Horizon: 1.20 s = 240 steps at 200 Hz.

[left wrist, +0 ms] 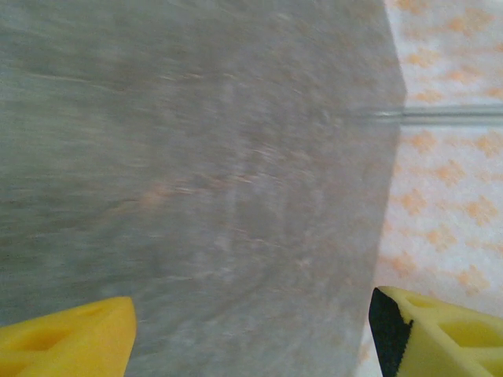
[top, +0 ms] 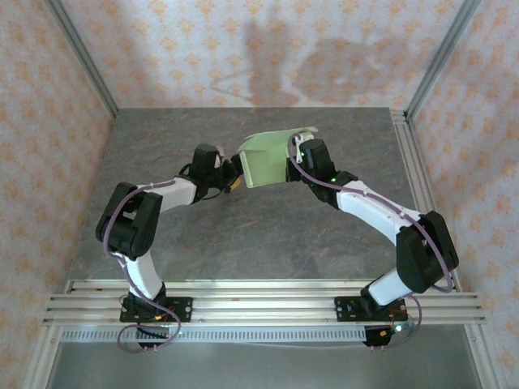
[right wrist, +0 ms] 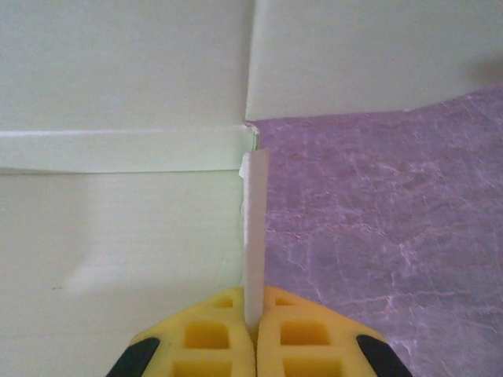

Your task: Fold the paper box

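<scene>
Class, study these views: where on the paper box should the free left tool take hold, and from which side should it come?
Probably the left edge of the paper box, approached from the left by the open left tool. The card is thin, so pinch across its thickness, as the right tool does on the other side; that edge faces the left tool.

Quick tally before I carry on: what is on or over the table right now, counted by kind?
Paper box: 1 (pale green card, partly folded)
Grippers: 2 (left gripper open beside the card, right gripper shut on a card edge)
Total: 3
</scene>
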### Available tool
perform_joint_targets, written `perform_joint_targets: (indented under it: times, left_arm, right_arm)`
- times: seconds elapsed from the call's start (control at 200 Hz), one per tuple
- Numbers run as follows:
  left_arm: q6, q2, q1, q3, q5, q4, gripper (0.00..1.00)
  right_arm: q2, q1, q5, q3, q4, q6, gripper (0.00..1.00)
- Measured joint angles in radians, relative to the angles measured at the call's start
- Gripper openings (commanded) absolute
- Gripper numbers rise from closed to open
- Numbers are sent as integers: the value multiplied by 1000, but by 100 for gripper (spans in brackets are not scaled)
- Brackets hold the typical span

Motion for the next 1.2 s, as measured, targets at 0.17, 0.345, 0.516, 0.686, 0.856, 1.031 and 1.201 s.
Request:
perform_joint_targets:
  times: [0.17, 0.345, 0.516, 0.686, 0.856, 1.031, 1.201]
  left_arm:
    - [46, -97, 48, -56, -56, -53, 81]
    - [118, -213, 68, -58, -96, -123, 82]
    - [166, -257, 93, -62, -119, -179, 82]
    - [188, -262, 109, -72, -123, -224, 82]
    - [203, -262, 115, -72, -122, -235, 82]
    - [204, -262, 118, -72, -122, -243, 82]
    - [204, -262, 118, -72, -122, -243, 82]
  right_arm:
    - [10, 0, 32, -45, 1, 26, 0]
    - [86, 14, 95, -55, 0, 42, 0]
    - [198, 73, 179, -50, -34, 68, 0]
    - [280, 101, 240, -50, -57, 103, 0]
    - [317, 106, 301, -16, -62, 121, 0]
    - [358, 118, 370, 27, -84, 128, 0]
    - [387, 131, 433, 60, -109, 129, 1]
